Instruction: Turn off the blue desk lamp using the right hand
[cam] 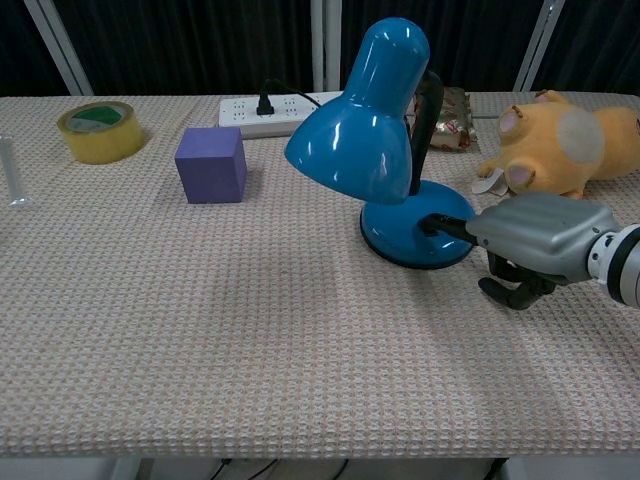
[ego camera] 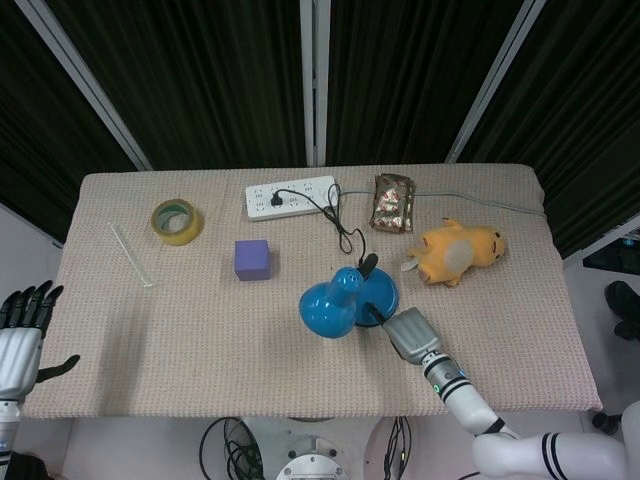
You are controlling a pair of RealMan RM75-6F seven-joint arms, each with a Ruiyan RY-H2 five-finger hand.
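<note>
Blue lamp (cam: 385, 130) stood just left of the right robot hand (cam: 535, 240), unlit; one fingertip (cam: 432, 225) pressed its base switch, other fingers curled under, gripping nothing, presumably to isolate the pressing finger.

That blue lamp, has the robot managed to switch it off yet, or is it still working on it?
It looks done: no pool of light shows on the table under the blue desk lamp, so the lamp appears off. The right hand has one fingertip against the lamp's base, where the switch sits. What seems left is only drawing that hand away. The left hand sits off the table edge, holding nothing.
</note>
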